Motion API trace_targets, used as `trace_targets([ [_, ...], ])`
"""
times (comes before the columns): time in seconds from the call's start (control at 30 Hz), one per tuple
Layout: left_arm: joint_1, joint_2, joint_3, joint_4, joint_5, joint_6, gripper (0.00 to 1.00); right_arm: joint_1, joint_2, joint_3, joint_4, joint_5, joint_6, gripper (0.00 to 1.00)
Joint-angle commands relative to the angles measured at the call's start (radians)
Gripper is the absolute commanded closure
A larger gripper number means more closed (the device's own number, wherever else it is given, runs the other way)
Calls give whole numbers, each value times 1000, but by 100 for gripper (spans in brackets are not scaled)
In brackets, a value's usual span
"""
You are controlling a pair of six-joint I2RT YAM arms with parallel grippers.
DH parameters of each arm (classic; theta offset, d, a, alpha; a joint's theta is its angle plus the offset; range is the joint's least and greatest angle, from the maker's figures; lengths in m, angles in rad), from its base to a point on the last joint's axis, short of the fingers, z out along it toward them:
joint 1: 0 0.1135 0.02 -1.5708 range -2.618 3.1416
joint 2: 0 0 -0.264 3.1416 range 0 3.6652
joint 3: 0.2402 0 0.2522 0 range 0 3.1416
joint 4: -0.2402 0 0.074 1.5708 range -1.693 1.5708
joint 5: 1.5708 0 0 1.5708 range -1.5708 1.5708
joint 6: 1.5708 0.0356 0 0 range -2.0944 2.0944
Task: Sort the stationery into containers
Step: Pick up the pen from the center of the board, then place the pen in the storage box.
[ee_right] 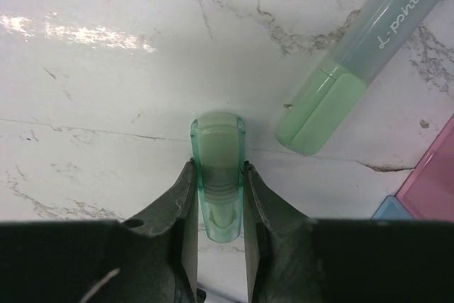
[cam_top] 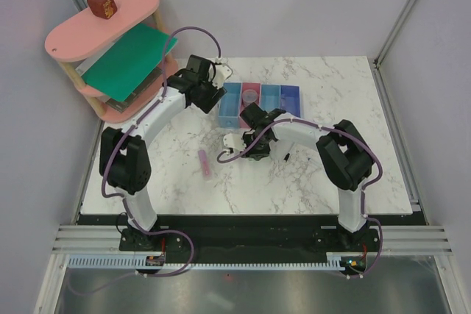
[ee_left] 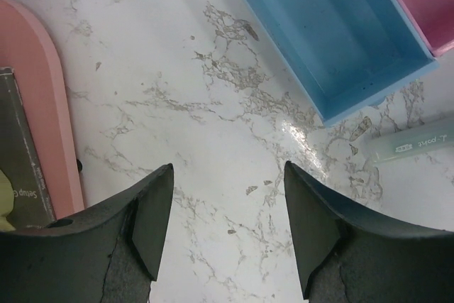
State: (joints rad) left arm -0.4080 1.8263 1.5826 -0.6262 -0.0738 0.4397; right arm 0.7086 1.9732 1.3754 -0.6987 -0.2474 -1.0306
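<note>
Right jaws: narrow, pressed against both sides of the green stick point(ee_right: 218, 140), a short translucent piece pointing away from the wrist. It sits low over the worktop point(ee_right: 106, 104); I cannot tell whether it rests there or is just off it. Just beside it to the right, not touching, lies the mint stick point(ee_right: 353, 69), flat, with print along its barrel. Corners of the pink bin point(ee_right: 434, 175) and the light blue bin point(ee_right: 392, 208) show near, at the lower right of the right wrist view.

Left jaws: wide, nothing between them, hanging over bare worktop beside the light blue bin and near the pink shelf point(cam_top: 103, 31).

Step (judgement): pick of the green stick. The grip is made; the carry is not yet done. The next move calls for a straight lift clear of the mint stick, a short carry over a bin wall, and release inside. Which bin takes sticks: cannot tell.

Count, top view:
- Bins: 4, in a row side by side. Light blue, pink, blue bin point(cam_top: 271, 98), dark blue bin point(cam_top: 291, 98).
- Sticks: 3. Green, mint, and the pink stick point(cam_top: 205, 163), which lies alone, well apart from the bins.
- Round item point(cam_top: 251, 96): 1, in the pink bin, probably the tape roll.
- Pens: too small to count.
</note>
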Motion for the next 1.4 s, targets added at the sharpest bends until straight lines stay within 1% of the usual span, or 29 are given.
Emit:
trace_targets([
  [0.0,-2,-78,-35,-10,-12,-21,30,0,-49,-65,-30,-18,29,89],
  [0.07,3,-100,-45,-12,-12,-21,30,0,-82,-65,-36,-10,53,89],
  [0.2,5,-139,-102,-12,-9,-27,30,0,-206,-46,-35,40,115,90],
  [0.33,6,-174,-177,-7,22,-6,30,-3,-280,13,-12,149,178,90],
  [0.43,6,-197,-245,-7,69,31,30,-12,-315,13,89,271,213,90],
  [0.47,5,-202,-278,-6,110,46,30,-20,-316,10,164,310,222,90],
  [0.53,2,-213,-306,-4,146,60,30,-49,-283,17,243,400,251,90],
  [0.57,0,-213,-329,-3,179,74,30,-64,-263,30,302,413,262,90],
  [0.6,-6,-211,-338,0,196,80,31,-102,-242,66,326,419,279,90],
  [0.63,-9,-208,-346,2,209,85,30,-119,-194,88,370,427,296,90],
  [0.67,-12,-205,-352,3,235,90,31,-136,-169,112,384,428,328,89],
  [0.7,-21,-200,-352,5,244,93,30,-165,-142,158,401,428,339,90],
  [0.77,-31,-187,-351,8,275,102,31,-185,-64,207,439,435,365,90],
  [0.8,-38,-183,-349,8,282,105,31,-202,-38,259,449,433,368,90],
  [0.83,-41,-174,-348,10,281,109,30,-205,13,286,450,436,368,90],
  [0.93,-46,-167,-349,8,263,108,31,-216,97,373,459,445,365,90],
  [1.0,-46,-165,-354,2,246,87,30,-222,124,407,472,445,365,90],
  [1.17,-51,-170,-388,-39,194,-25,30,-225,161,413,527,451,371,90],
  [1.23,-51,-162,-389,-79,181,-67,30,-227,165,409,533,454,382,89],
  [1.37,-52,-156,-403,-122,181,-101,30,-233,139,360,554,456,398,88],
])
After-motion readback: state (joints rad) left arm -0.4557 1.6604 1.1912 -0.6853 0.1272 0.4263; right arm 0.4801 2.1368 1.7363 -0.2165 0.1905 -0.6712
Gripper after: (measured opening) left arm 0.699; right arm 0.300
